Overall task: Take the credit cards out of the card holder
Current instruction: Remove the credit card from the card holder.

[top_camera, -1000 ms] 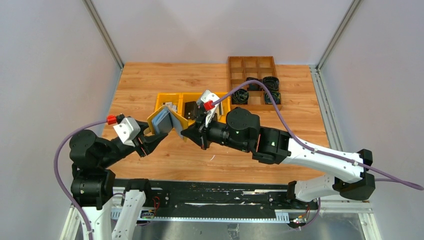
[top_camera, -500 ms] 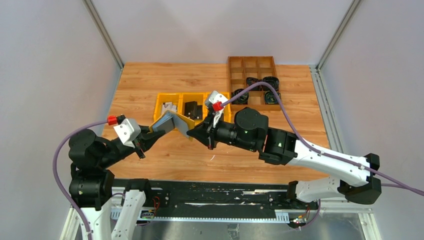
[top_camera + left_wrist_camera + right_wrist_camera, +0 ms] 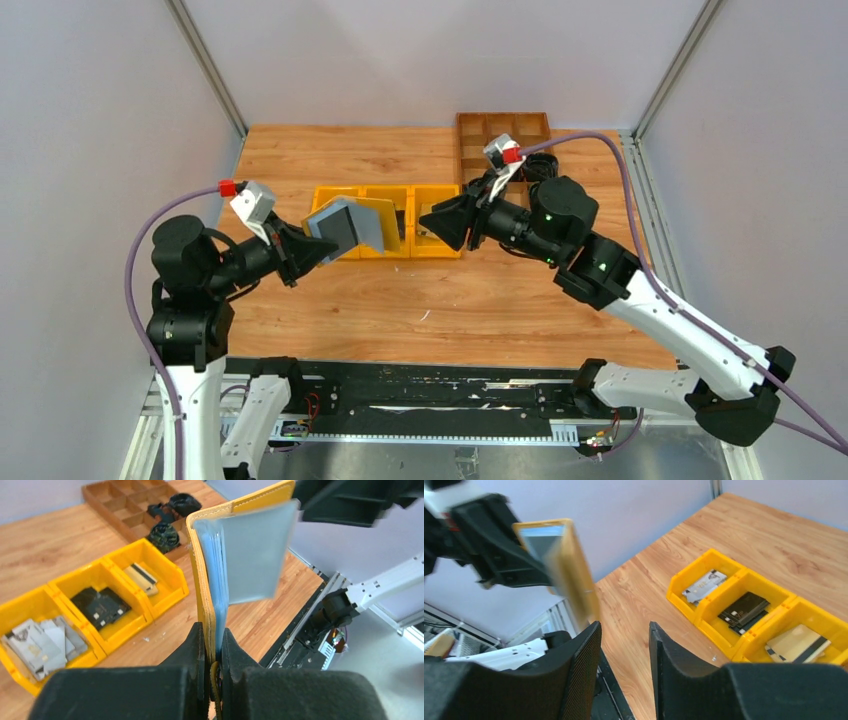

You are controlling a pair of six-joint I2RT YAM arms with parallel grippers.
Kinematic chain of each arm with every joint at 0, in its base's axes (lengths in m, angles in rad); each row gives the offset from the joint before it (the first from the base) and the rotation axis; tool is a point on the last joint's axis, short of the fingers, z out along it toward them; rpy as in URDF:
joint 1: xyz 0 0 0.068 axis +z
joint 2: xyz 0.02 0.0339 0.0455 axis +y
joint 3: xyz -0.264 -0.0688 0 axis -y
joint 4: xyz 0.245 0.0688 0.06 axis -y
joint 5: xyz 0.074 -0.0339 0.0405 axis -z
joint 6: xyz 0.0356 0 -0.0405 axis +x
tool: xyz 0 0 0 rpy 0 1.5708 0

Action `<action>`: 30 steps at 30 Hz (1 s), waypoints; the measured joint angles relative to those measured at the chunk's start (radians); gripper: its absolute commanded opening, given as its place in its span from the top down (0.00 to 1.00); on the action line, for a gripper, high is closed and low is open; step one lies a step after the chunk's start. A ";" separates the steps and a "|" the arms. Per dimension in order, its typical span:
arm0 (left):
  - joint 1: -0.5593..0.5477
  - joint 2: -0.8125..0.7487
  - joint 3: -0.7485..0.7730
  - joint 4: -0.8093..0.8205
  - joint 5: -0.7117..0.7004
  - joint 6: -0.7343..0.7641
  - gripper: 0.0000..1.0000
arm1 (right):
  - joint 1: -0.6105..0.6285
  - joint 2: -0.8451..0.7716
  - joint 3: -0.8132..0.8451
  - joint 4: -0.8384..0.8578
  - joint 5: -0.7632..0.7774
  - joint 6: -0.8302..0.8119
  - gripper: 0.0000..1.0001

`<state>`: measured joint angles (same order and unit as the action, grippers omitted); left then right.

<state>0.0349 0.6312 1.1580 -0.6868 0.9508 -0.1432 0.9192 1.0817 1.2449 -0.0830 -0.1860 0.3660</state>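
The card holder (image 3: 372, 226) is a mustard-tan wallet held on edge above the table, with my left gripper (image 3: 316, 244) shut on its lower edge. In the left wrist view the holder (image 3: 202, 575) stands upright between the jaws, and a silver-grey sheet (image 3: 255, 555) and blue-grey sleeves stick out of it. My right gripper (image 3: 428, 222) hangs open and empty to the holder's right, apart from it. In the right wrist view the holder (image 3: 574, 575) shows beyond the open gripper (image 3: 624, 630). Loose credit cards lie in the yellow bins: silver (image 3: 37, 640), black (image 3: 100, 607), beige (image 3: 141, 576).
Three joined yellow bins (image 3: 385, 188) sit mid-table just behind the holder, under the right gripper. A wooden compartment tray (image 3: 505, 130) with black coiled items stands at the back right. The right arm's purple cable (image 3: 600, 140) arcs over that tray.
My right gripper let go of the holder, opened and drew back to the right over the bins. The left gripper shut on the holder and now carries it alone.
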 measured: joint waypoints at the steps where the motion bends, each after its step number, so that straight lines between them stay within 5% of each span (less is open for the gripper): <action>1: 0.000 0.016 0.000 -0.005 -0.016 -0.012 1.00 | 0.000 -0.013 0.000 -0.002 0.004 0.004 0.57; 7: 0.000 0.072 0.000 -0.066 -0.110 -0.025 1.00 | 0.012 -0.049 0.003 0.127 -0.137 0.097 0.48; 14: 0.000 0.099 0.000 -0.132 -0.135 0.004 1.00 | 0.102 0.174 0.085 0.298 -0.324 0.208 0.42; 21: 0.000 0.099 0.028 -0.174 -0.024 0.024 1.00 | 0.091 0.351 0.088 0.262 -0.353 0.239 0.42; 30: 0.000 0.106 0.044 -0.183 0.122 0.031 1.00 | 0.042 0.264 0.010 0.286 -0.365 0.249 0.42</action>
<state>0.0353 0.7368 1.2022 -0.8703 1.0725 -0.1123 0.9615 1.3460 1.2549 0.2031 -0.5514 0.6147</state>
